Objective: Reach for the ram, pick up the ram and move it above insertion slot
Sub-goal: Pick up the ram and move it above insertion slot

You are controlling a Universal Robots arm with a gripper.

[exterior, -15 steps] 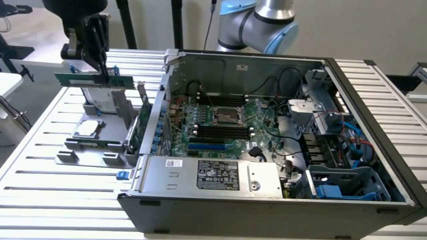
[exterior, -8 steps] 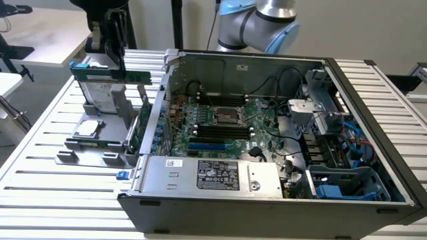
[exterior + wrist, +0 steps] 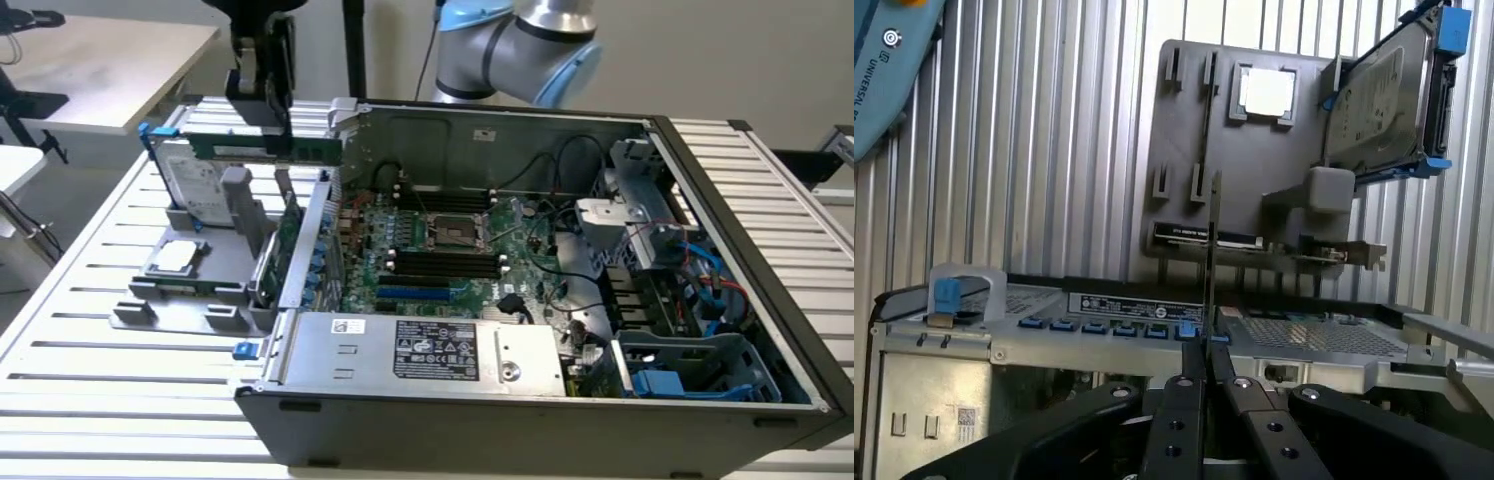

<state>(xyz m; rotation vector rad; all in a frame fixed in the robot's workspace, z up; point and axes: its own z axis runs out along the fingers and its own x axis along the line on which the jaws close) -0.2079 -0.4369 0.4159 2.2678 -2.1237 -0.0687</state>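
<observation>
The ram (image 3: 262, 149) is a long, thin green stick hanging level in the air above the grey holder (image 3: 187, 285), at the exterior view's left of the open computer case (image 3: 534, 420). My gripper (image 3: 260, 128) comes down from above and is shut on its top edge. In the wrist view the ram (image 3: 1211, 250) shows edge-on as a thin dark line rising from between my closed fingertips (image 3: 1184, 385). The black memory slots (image 3: 441, 264) lie on the motherboard inside the case, well to the exterior view's right of the ram and lower.
The holder carries a silver hard drive (image 3: 200, 180), a square processor chip (image 3: 175, 257) and a broader green card (image 3: 287, 250). The case's raised side wall (image 3: 310, 240) stands between holder and motherboard. Cables and a drive cage (image 3: 654, 230) crowd the case's right side.
</observation>
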